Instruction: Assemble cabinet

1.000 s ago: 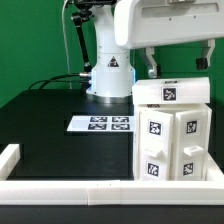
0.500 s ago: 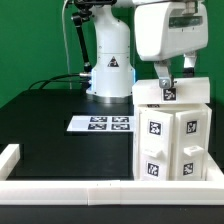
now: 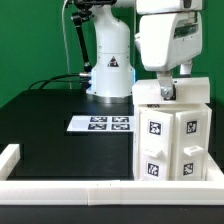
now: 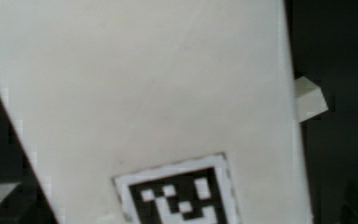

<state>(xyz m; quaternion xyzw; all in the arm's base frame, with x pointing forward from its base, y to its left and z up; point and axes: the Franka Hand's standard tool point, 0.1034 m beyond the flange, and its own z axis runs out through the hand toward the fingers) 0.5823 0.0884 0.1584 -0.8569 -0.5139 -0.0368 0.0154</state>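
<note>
We see the gripper (image 3: 173, 84) w/ jaws spread wide, straddling the cabinet (image 3: 172, 140) top at ext. view's right; marker board (image 3: 100, 124) lies left, on table (image 3: 50, 135).

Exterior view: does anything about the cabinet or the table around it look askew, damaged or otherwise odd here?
Nothing stands out. The cabinet stands upright at the exterior view's right, against the white border rail; its panels look square and unbroken. The marker board lies flat on the table. The gripper hangs open over the cabinet's top.
</note>
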